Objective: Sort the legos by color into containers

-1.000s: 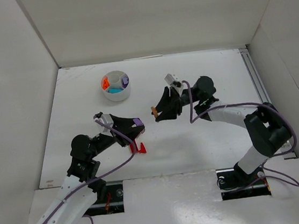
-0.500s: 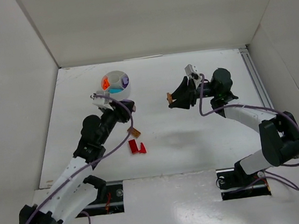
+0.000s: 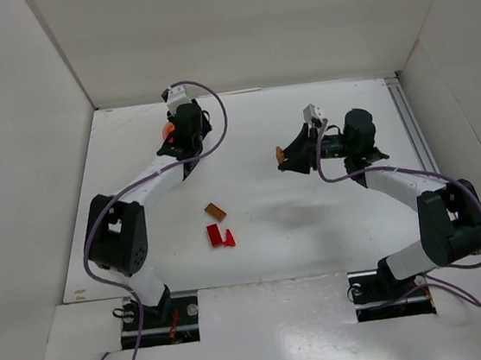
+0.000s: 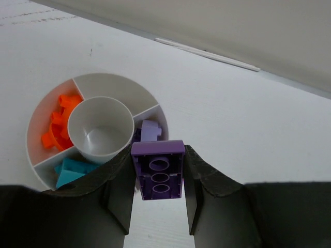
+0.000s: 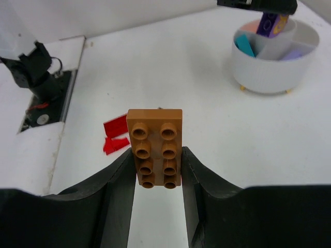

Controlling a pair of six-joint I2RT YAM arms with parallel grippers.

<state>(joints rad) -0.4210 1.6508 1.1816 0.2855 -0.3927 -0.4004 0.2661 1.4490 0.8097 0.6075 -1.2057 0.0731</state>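
The white round dish (image 4: 111, 85) holds orange legos (image 4: 56, 126), teal ones (image 4: 70, 172) and a lilac piece (image 4: 150, 130) in separate compartments. My left gripper (image 4: 158, 155) is shut on a purple brick (image 4: 158, 173), hanging just above the dish's purple side. In the top view that gripper (image 3: 184, 127) covers most of the dish. My right gripper (image 5: 156, 155) is shut on a brown-orange brick (image 5: 155, 147), studs towards the camera, held above the table right of centre (image 3: 286, 156). From the right wrist view the dish (image 5: 269, 72) stands far off with the purple brick (image 5: 270, 23) over it.
Red pieces (image 3: 219, 235) and another brown-orange brick (image 3: 215, 211) lie on the table's near middle. The red pieces (image 5: 116, 135) also show beyond the right gripper's brick. White walls enclose the table on three sides.
My left arm has swung from beside the red pieces up to the dish, carrying the purple brick. My right gripper has shifted right and back with its brown-orange brick.
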